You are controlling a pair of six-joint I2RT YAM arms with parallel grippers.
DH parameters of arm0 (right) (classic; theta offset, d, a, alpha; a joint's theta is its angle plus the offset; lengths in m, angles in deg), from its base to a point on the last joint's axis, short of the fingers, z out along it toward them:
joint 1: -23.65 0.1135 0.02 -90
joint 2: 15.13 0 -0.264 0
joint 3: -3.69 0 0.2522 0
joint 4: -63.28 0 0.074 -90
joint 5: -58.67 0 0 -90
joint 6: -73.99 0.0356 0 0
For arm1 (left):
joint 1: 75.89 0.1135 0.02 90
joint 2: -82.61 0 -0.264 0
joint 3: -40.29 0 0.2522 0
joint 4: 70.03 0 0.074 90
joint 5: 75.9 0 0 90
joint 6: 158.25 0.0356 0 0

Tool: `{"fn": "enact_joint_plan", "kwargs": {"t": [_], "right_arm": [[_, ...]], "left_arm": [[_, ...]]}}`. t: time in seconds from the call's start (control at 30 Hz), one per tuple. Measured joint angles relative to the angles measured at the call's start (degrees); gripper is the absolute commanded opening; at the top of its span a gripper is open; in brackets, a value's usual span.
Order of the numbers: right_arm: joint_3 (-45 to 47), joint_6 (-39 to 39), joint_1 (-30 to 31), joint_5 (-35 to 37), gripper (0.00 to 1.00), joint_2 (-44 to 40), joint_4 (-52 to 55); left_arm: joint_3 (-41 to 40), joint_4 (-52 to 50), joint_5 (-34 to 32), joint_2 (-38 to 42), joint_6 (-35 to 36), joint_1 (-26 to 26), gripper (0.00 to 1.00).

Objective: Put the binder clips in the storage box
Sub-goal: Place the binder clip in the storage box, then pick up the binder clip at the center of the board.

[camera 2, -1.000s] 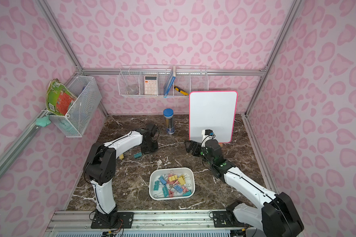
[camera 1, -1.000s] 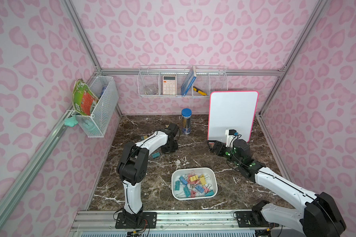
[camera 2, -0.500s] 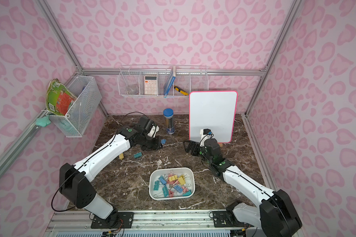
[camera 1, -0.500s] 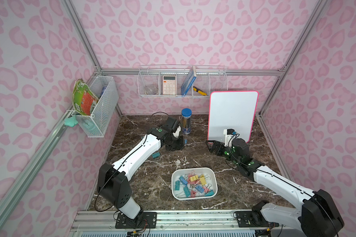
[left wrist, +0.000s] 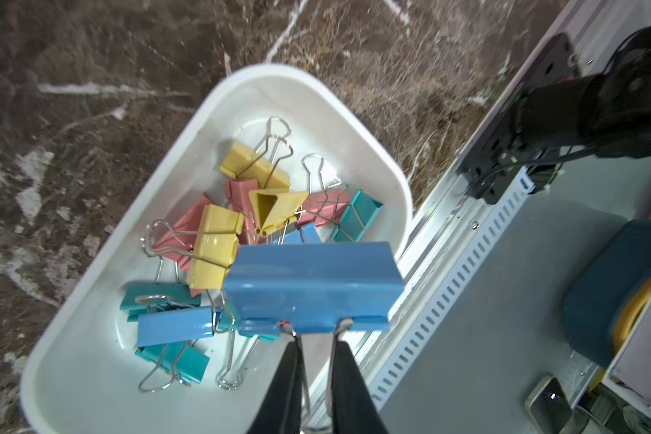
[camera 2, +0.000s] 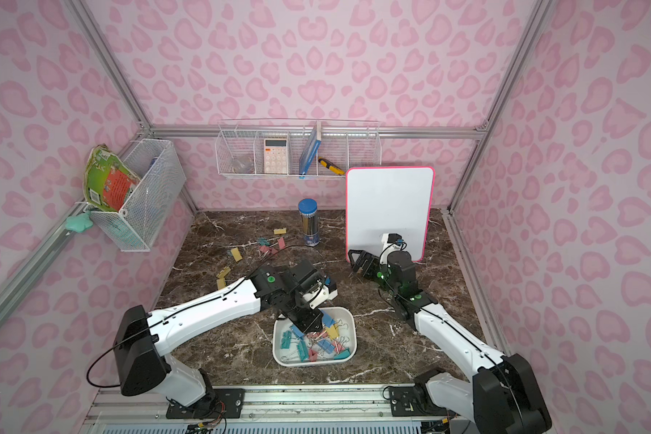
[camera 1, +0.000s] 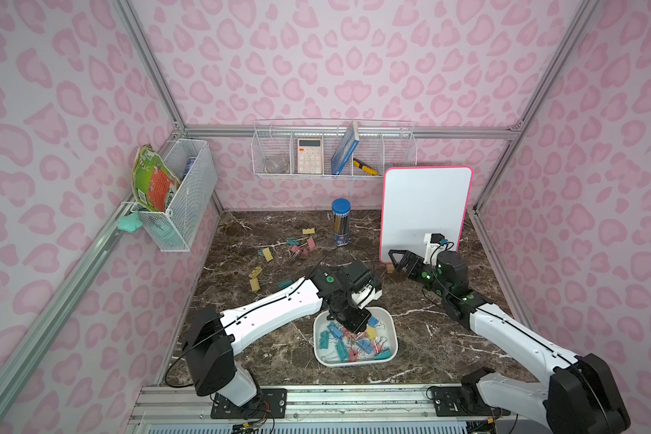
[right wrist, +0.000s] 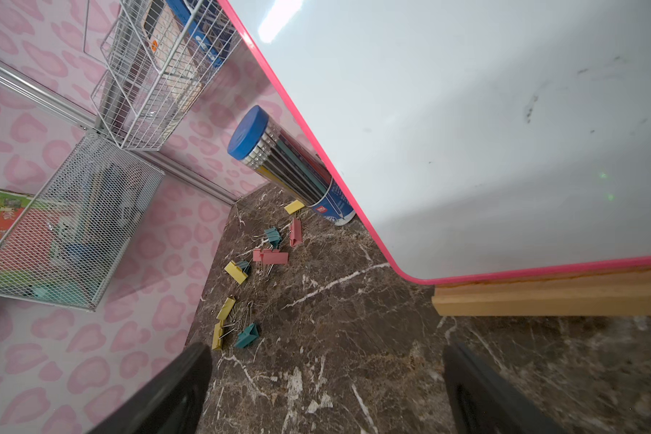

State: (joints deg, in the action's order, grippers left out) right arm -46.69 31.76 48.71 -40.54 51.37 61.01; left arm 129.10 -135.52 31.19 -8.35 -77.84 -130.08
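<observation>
The white storage box [camera 1: 318, 351] [camera 2: 277, 351] [left wrist: 316, 101] sits on the dark marble table near its front edge, holding several binder clips [camera 1: 348, 344] [left wrist: 218, 248] in pink, teal, blue and yellow. My left gripper [camera 1: 358, 327] [camera 2: 311, 327] [left wrist: 314, 338] hangs over the box, shut on the wire handles of a blue binder clip [left wrist: 312, 285] [camera 1: 373, 321]. Several more binder clips [camera 1: 301, 248] [camera 2: 267, 248] [right wrist: 269, 257] lie loose at the far left of the table. My right gripper [camera 1: 397, 259] [camera 2: 356, 259] [right wrist: 326, 357] stands open and empty, raised beside the whiteboard.
A pink-rimmed whiteboard [camera 1: 425, 210] [right wrist: 466, 131] stands on a wooden base [right wrist: 542, 297] at the back right. A blue-capped pencil tube [camera 1: 341, 221] [right wrist: 294, 165] is next to it. Wire baskets hang on the back wall [camera 1: 333, 150] and the left wall [camera 1: 177, 195].
My left arm has swung from the loose clips at the far left to above the storage box, carrying the blue clip. The right gripper has barely shifted.
</observation>
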Motion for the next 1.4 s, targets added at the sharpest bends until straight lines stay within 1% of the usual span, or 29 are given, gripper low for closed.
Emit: {"fn": "enact_joint_plan", "kwargs": {"t": [0.1,0.23,0.43,0.57,0.67,0.8,0.9,1.0,1.1,1.17,1.23,1.4], "right_arm": [[0.02,0.02,0.00,0.00,0.98,-0.11,0.02],[0.28,0.04,0.00,-0.11,0.98,-0.31,0.09],[0.13,-0.22,0.00,-0.24,0.98,-0.87,0.90],[-0.11,-1.07,0.02,-0.13,0.98,-2.08,1.73],[-0.22,-1.53,0.02,0.31,0.98,-2.89,2.14],[-0.44,-2.29,0.76,1.49,0.98,-3.19,2.47],[-1.09,-3.04,2.62,1.95,0.98,-2.93,2.51],[-1.99,-3.52,4.28,2.64,0.98,-1.95,2.56],[-3.02,-4.13,5.88,3.74,0.98,-1.01,2.69],[-3.56,-4.70,7.54,4.48,0.98,-0.59,2.80],[-4.22,-6.05,9.92,5.16,0.98,-0.13,3.02],[-5.92,-11.74,17.59,8.85,0.98,0.66,3.69]], "left_arm": [[-2.56,-0.79,-2.05,-1.20,1.40,-1.22,0.17],[-5.14,-1.05,-5.92,-2.67,2.21,-1.20,0.22],[-5.70,0.44,-6.93,-4.74,1.75,-1.27,0.33],[-5.70,1.84,-7.69,-2.82,0.90,-0.81,0.39],[-5.68,3.02,-8.87,1.44,0.57,1.20,0.42],[-5.09,4.90,-11.02,7.41,-2.38,6.91,0.42],[-3.10,6.29,-13.25,9.53,-5.38,14.08,0.40],[-0.22,8.22,-15.23,9.07,-9.79,22.25,0.40],[2.99,9.79,-16.59,5.70,-14.19,29.03,0.40],[4.81,10.14,-16.65,2.45,-16.48,32.20,0.39],[6.36,11.08,-16.61,-1.51,-18.56,35.08,0.39],[10.36,12.02,-16.44,-10.69,-22.14,39.69,0.40]]}}
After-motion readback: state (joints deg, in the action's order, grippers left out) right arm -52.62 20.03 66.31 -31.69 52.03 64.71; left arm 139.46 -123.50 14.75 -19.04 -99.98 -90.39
